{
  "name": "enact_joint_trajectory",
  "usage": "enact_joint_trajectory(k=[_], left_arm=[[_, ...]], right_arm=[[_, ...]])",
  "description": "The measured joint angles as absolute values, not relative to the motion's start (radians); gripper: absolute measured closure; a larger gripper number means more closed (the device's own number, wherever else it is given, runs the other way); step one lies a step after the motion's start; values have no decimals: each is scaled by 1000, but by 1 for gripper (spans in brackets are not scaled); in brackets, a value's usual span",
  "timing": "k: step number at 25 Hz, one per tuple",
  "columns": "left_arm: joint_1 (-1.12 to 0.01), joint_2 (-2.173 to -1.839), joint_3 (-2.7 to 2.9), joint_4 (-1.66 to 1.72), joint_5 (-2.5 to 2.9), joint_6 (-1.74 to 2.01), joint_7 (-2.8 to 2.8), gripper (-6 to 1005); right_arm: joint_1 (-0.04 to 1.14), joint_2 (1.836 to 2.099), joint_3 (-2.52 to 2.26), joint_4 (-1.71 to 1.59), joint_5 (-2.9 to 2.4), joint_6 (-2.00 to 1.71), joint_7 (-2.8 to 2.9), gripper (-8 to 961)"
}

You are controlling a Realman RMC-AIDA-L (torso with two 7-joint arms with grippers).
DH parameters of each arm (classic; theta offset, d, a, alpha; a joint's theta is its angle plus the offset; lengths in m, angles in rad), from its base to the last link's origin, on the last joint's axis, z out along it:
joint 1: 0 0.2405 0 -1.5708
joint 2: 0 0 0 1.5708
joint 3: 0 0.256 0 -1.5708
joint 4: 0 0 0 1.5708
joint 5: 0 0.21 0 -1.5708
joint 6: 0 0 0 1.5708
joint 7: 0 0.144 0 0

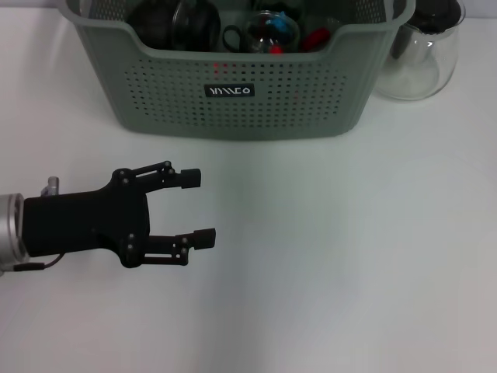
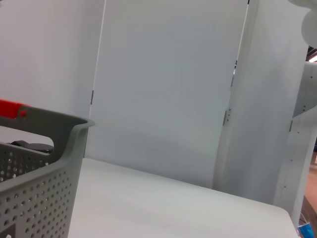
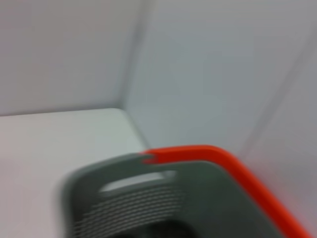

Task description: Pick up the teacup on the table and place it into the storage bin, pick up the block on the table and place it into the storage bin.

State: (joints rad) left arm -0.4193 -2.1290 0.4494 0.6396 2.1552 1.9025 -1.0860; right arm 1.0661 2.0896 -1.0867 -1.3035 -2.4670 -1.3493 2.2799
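The grey-green storage bin (image 1: 241, 85) stands at the back of the white table, with its black label facing me. Inside it lie dark round items, a clear glass piece (image 1: 272, 31) with coloured bits, and a red piece (image 1: 314, 39). I cannot tell which of them is the teacup or the block. No teacup or block shows on the table. My left gripper (image 1: 199, 208) is open and empty, low over the table in front of the bin's left part. The bin's corner shows in the left wrist view (image 2: 44, 168) and, blurred, in the right wrist view (image 3: 148, 198). My right gripper is out of view.
A clear glass pot (image 1: 423, 50) with a dark lid stands right of the bin. An orange-red edge (image 3: 242, 178) shows behind the bin's rim in the right wrist view, and a red piece (image 2: 10, 108) shows in the left wrist view. White walls stand behind the table.
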Motion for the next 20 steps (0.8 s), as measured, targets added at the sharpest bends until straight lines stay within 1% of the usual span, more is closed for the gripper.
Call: enact_joint_trajectory(k=[6,10,14,19,20], left_arm=[[-424,-2129,449,639,2154,1902,-1086,128],[-429,-2129,449,638,2152,1902,-1088,128],[-431,-2129,449,639,2152,1902,-1092,128],[-437,-2128,449,639,2152,1902,-1093,128],[-438,-2128,449,639,2152,1902,-1093,128]], right_arm=[[1134,2095,-1089,-1004,-2637,-1025,2313,789],[1152,2096,-1105,-836,-2688,-810,2315,789],[1139,2096,-1175,-753,-2691,-664,2306,789],[1127,2097,-1233,-715,-2692,-596,2307,788],[1127,2097,-1233,-712,-2692,-590,2309,764]])
